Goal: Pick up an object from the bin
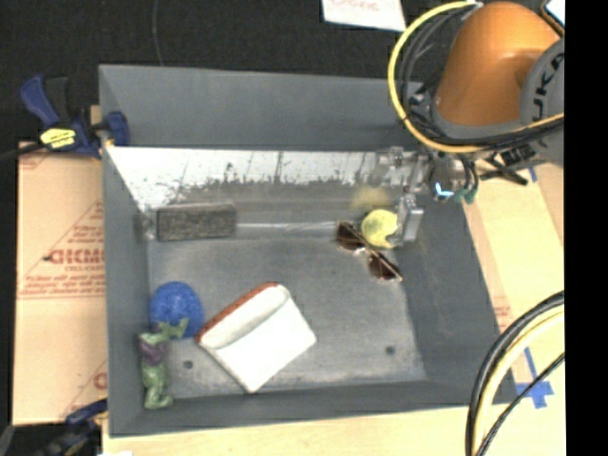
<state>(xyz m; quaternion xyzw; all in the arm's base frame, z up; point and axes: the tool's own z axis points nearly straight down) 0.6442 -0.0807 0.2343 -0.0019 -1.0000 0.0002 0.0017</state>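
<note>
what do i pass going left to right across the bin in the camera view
blue ball → white block with an orange edge → yellow ball → gripper. Left out because they overlap these sideways: green toy figure, grey block, sunglasses.

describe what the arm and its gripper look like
The arm wears a rounded, glossy orange cover, ringed by looped yellow and black cables. A dark grey band beside the cover carries black lettering. The gripper is slim silvery metal, with a small teal part at its base.
</note>
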